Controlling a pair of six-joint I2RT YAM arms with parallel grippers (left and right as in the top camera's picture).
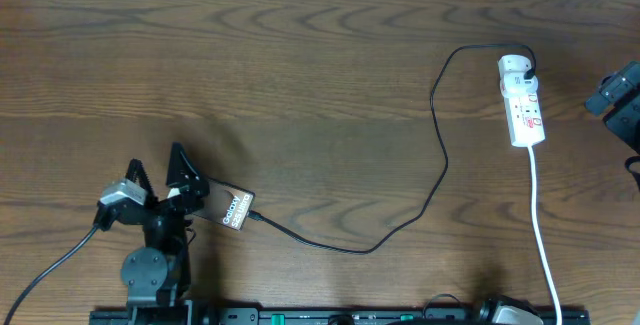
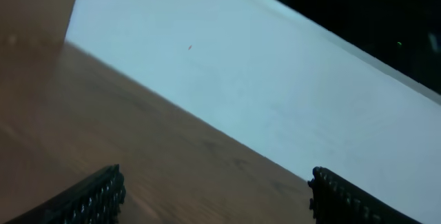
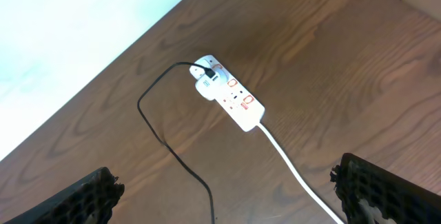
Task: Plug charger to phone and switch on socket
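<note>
Looking down on the table, the phone lies at the front-left, right beside the left arm. The charger cable loops away from the phone's right end, all the way up to the power strip at the far right. The cable tip meets the phone's edge, but whether it is fully seated I cannot tell from up here. The left jaws are spread wide with nothing between them, and that's the first worry: the fingers are well above the phone now, but a low swing could shove it and pull the tip loose. Over on the right, the right arm hangs well above the power strip, and the right jaws are also wide apart and empty. The red-marked switches look small and closely packed, so a press that lands off-centre might hit the wrong one. It could also skid the light strip across the wood. If the strip slides, it drags the cable and tugs the phone. The cable enters at the rounded end right next to those switches, so a finger could knock it out.
</note>
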